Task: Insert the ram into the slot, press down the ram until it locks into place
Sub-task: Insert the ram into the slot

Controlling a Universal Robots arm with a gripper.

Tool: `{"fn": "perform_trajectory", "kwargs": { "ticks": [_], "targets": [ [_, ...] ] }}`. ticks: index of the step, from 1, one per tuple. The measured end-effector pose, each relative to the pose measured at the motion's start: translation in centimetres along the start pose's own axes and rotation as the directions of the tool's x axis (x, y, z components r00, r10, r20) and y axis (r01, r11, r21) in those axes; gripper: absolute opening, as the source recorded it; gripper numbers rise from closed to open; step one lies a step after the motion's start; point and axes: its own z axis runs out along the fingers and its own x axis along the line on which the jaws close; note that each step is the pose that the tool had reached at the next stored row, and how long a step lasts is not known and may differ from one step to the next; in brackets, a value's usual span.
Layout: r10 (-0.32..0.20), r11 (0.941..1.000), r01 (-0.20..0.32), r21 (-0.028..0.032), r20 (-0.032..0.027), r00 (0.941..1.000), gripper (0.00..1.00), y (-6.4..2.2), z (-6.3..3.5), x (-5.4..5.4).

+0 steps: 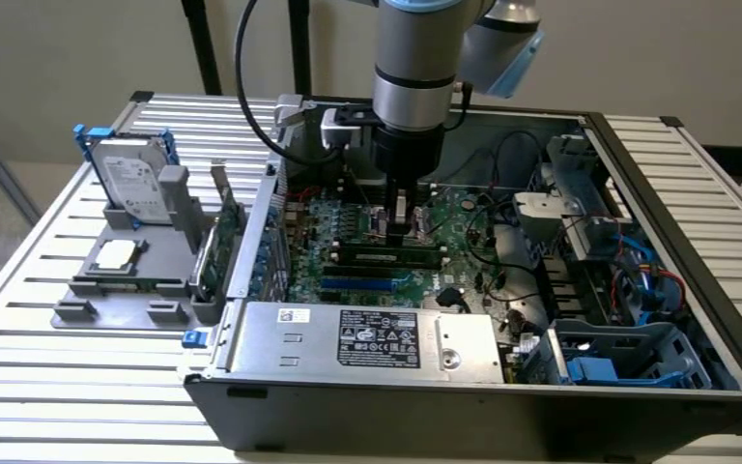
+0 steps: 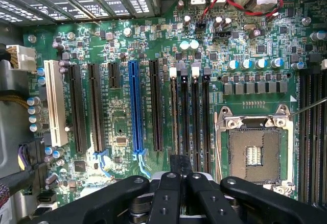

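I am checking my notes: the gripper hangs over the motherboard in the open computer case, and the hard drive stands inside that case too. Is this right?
Not fully. The gripper does hang over the motherboard in the open computer case, but the hard drive stands outside it, in the grey holder on the table; the exterior view shows this at its left.

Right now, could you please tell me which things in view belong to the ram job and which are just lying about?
Job: thin green ram stick with pale label; long narrow black memory slots with end clips.
Lying about: silver hard drive in blue bracket; square silver processor on grey tray; long blue slot; grey labelled power supply box.
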Motion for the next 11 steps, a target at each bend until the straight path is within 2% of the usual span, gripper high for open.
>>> {"fn": "perform_trajectory", "kwargs": {
  "ticks": [11],
  "targets": [
    [0.0, 1.0, 0.0, 0.0, 0.0, 1.0, 0.11, 0.0, 0.0, 0.0]
  ]
}}
